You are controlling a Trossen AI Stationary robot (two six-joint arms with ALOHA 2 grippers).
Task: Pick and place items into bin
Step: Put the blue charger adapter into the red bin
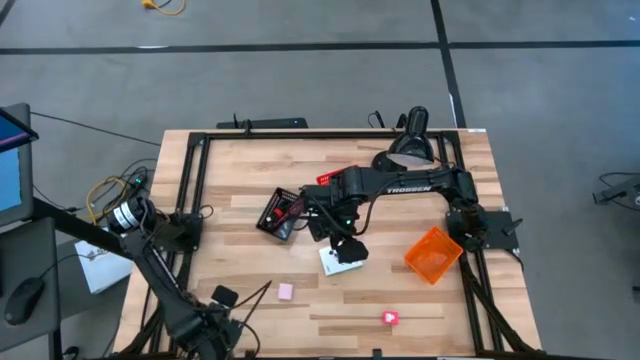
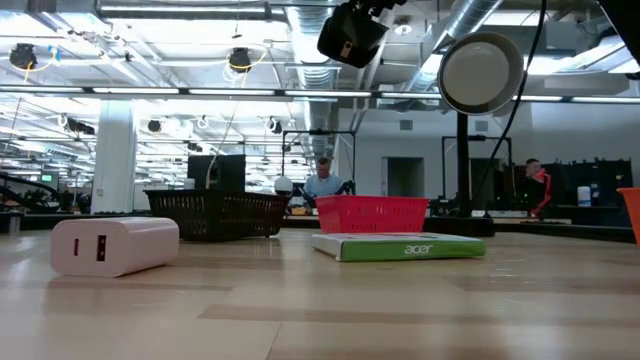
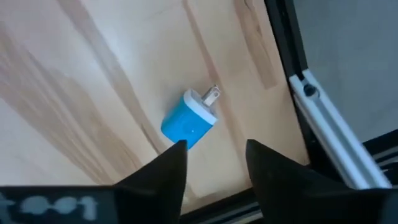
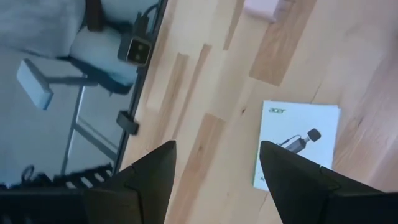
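Lying flat, white card (image 4: pixel 298 146), black stick pictured

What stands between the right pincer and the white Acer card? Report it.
Nothing visible does. The right pincer hangs open above bare wood, the white card lying uncovered close below. The left pincer waits over a blue charger.

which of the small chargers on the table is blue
The blue charger right ahead of the left gripper, prongs showing, near the table's edge rail. The other small blocks are pink and red-pink.
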